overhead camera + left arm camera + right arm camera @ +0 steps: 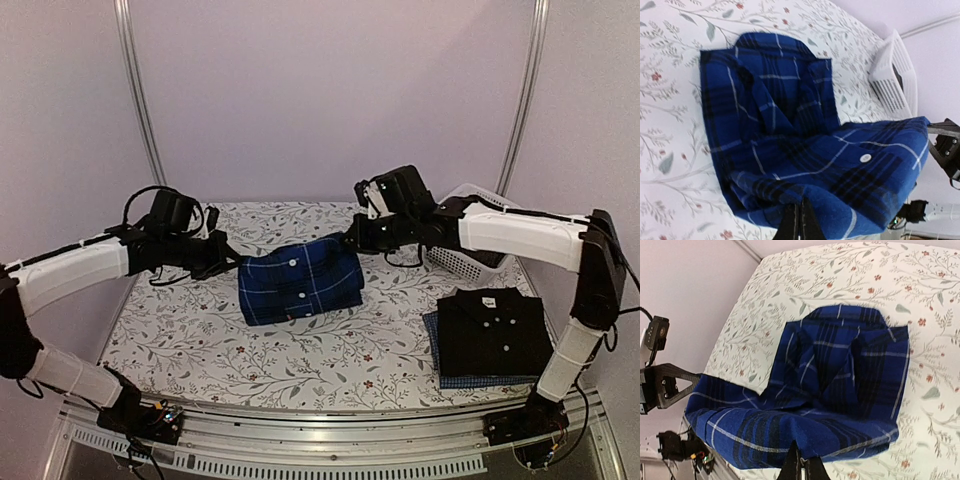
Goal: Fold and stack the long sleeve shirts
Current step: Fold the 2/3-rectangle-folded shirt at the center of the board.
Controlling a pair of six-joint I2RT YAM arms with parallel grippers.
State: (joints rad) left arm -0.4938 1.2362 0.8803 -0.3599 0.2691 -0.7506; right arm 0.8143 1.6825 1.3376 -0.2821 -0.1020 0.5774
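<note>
Nearest the wrist lenses, both pairs of fingers are sitting pressed together with dark blue cloth caught between them. I am recording the left gripper (pixel 799 222) as pinching the plaid shirt (pixel 300 280) at its left side, and the right gripper (pixel 801 465) as pinching it at its right side. That shirt is lying at the middle of the table (pixel 190 340), partly folded. Between the two grippers a fold of it is hanging raised off the flowered tablecloth, with white buttons showing on the lifted part; the rest is resting flat underneath. Both arms are reaching inward from their own sides to meet at the shirt's back corners. Off to the right, the black shirt (pixel 492 325) is lying folded, collar towards the back, on top of the blue check shirt (pixel 450 380), whose edges are showing at the left and near sides. Behind that stack, the basket (pixel 462 262) is standing at the table's back right corner, partly hidden by the right arm.
</note>
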